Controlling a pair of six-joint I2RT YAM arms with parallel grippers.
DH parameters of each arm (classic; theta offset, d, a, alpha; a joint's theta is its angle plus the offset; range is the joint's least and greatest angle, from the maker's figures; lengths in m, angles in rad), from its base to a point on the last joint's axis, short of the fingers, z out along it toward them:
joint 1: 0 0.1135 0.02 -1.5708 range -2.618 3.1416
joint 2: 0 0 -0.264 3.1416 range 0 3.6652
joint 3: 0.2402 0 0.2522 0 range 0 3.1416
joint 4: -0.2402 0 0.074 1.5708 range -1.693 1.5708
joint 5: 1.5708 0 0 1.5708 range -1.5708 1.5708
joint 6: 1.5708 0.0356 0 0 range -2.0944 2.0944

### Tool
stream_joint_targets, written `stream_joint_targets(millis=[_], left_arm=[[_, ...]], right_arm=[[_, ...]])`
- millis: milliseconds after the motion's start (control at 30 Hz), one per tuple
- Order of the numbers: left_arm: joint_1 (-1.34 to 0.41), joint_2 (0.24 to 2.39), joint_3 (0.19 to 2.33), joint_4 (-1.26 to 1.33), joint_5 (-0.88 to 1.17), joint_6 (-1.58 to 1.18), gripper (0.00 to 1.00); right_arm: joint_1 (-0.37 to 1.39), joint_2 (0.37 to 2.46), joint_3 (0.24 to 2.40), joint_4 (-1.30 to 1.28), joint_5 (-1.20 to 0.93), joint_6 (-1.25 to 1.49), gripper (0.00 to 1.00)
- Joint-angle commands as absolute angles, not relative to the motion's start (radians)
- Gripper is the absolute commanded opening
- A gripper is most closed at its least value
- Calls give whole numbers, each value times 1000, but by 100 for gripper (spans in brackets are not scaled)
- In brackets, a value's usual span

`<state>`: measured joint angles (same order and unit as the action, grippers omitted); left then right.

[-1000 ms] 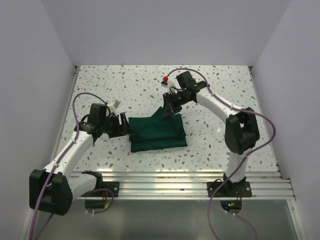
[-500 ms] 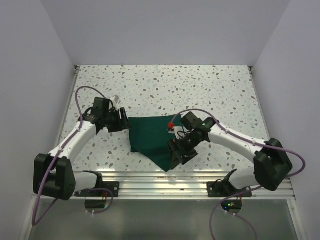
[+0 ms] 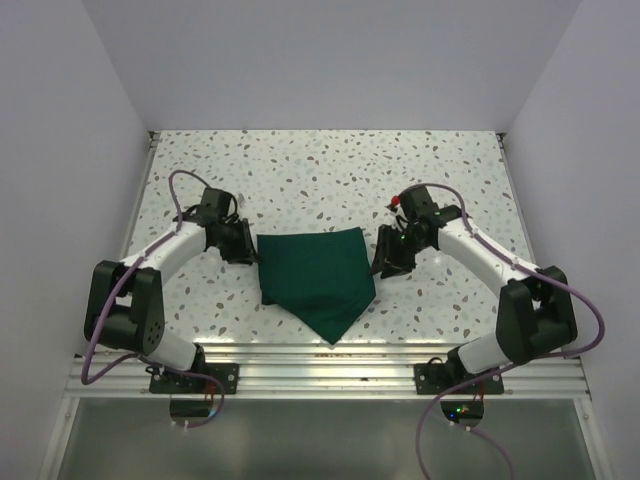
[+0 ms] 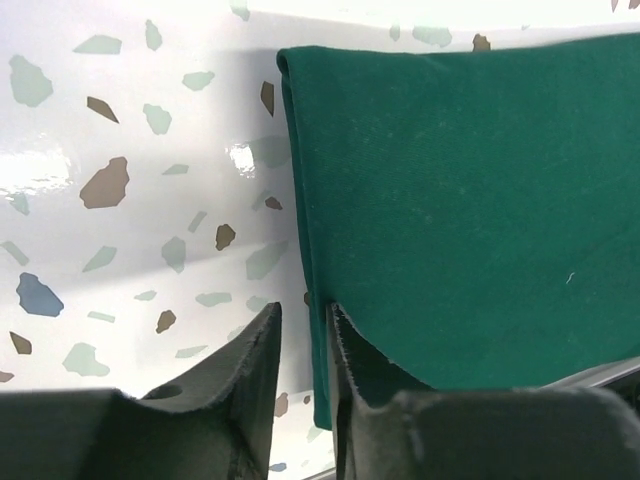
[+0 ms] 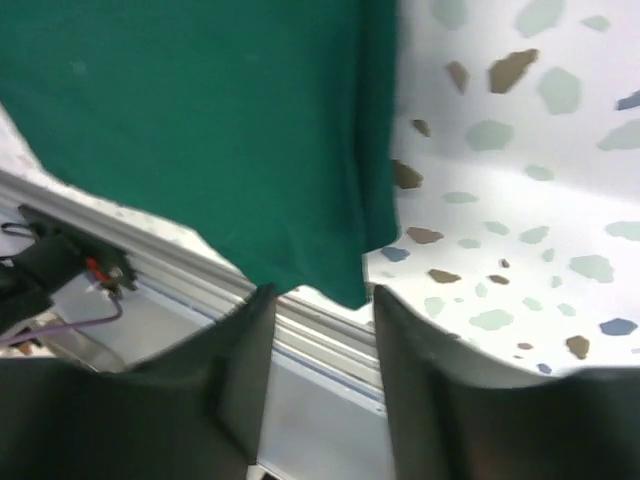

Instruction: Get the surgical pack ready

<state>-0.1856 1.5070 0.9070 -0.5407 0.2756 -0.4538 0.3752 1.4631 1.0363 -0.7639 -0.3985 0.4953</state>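
The surgical pack [image 3: 315,270] is a dark green cloth bundle lying mid-table, with one flap drawn into a point toward the near edge. Nothing of its contents shows. My left gripper [image 3: 250,250] sits low at the bundle's left edge. In the left wrist view my left gripper [image 4: 303,310] has its jaws narrowly apart, and the folded edge of the cloth [image 4: 470,200] runs into the gap beside the right finger [image 4: 345,380]. My right gripper [image 3: 385,262] stands at the bundle's right edge. In the right wrist view my right gripper [image 5: 322,295] is open and empty, the cloth [image 5: 200,120] just beyond its tips.
The speckled table [image 3: 330,170] is walled at the back and on both sides. An aluminium rail [image 3: 320,360] runs along the near edge, also seen past the cloth point as the rail [image 5: 310,340] in the right wrist view.
My right gripper carried the bundle's pointed flap from the far side over to the near edge, let it go, and moved to the right side. My left gripper shifted along the left edge and narrowed its jaws.
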Motion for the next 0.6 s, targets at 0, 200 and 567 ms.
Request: stream_joint_targets(millis=[0, 200, 567], left_arm=[[-186, 1496, 951, -555, 241, -451, 25], [-186, 1445, 960, -595, 180, -442, 16], [-186, 1518, 951, -192, 517, -578, 2]], right_arm=[[354, 1488, 1002, -788, -319, 538, 32], [331, 1513, 978, -729, -353, 482, 24], [333, 1799, 1228, -121, -734, 710, 23]])
